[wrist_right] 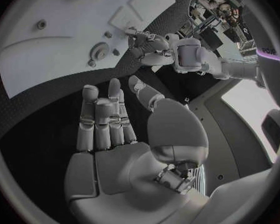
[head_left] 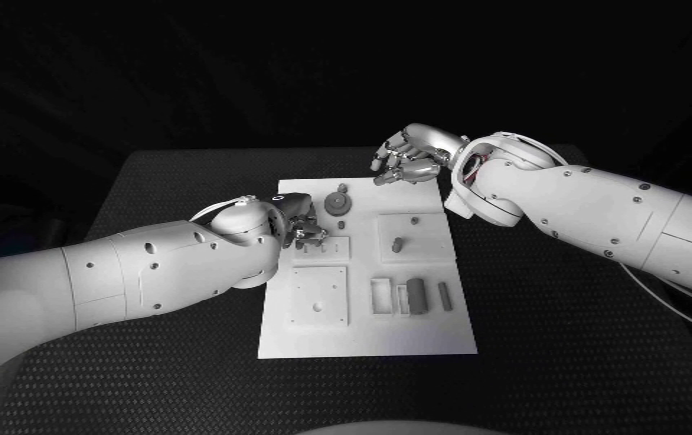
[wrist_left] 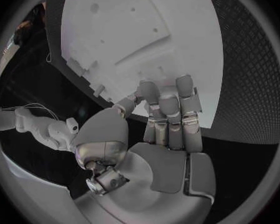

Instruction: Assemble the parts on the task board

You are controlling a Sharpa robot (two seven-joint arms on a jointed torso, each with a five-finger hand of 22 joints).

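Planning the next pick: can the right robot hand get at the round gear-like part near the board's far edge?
Probably yes. The right robot hand hovers open just beyond the task board, nothing between it and the gear-like part.

A black counter (head_left: 173,180) with a fine dotted texture fills the lower part of the head view. Beyond the counter's far edge everything is dark, with no wall or floor to make out. In the right wrist view, past the counter's edge, a cluttered, brightly lit area of equipment (wrist_right: 230,12) appears, too small to identify.
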